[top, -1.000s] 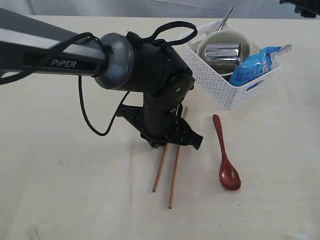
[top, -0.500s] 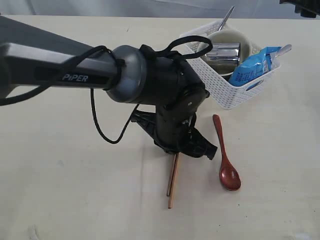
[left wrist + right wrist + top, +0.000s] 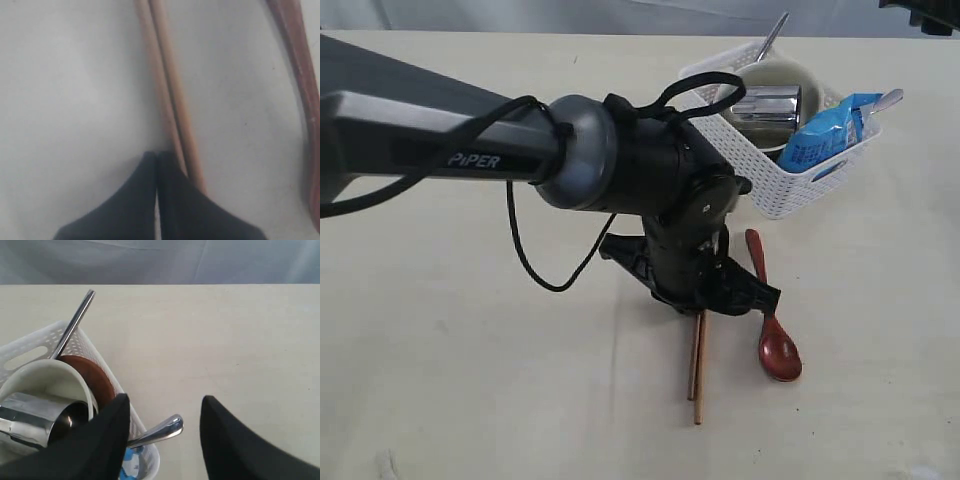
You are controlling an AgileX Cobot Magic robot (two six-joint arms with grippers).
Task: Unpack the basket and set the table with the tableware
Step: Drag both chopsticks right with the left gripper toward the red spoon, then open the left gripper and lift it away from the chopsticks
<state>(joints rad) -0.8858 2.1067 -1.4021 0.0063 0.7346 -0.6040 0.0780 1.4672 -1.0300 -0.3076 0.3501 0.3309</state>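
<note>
My left gripper (image 3: pixel 157 152) is shut with nothing in it, its tip down on the table (image 3: pixel 470 350) against two wooden chopsticks (image 3: pixel 170 95). The chopsticks (image 3: pixel 698 370) lie side by side, partly under the left arm (image 3: pixel 660 190). The red-brown spoon (image 3: pixel 778 350) lies just to their right. The white basket (image 3: pixel 770 190) holds a cream bowl (image 3: pixel 795 75), a steel cup (image 3: pixel 765 103) and a blue snack bag (image 3: pixel 825 130). My right gripper (image 3: pixel 165 399) hangs open over the basket's rim (image 3: pixel 30 347), a steel handle (image 3: pixel 160 431) below its gap. Beside it are a brown plate (image 3: pixel 92 380) and a second steel handle (image 3: pixel 75 322).
The left arm reaches in from the left and covers the middle of the table. The basket stands at the back right. Bare tabletop (image 3: pixel 240 340) stretches beyond the basket in the right wrist view.
The left arm has swept to the right with its shut gripper. It pushed the chopsticks toward the spoon and closed them up side by side. The right gripper stays the same.
</note>
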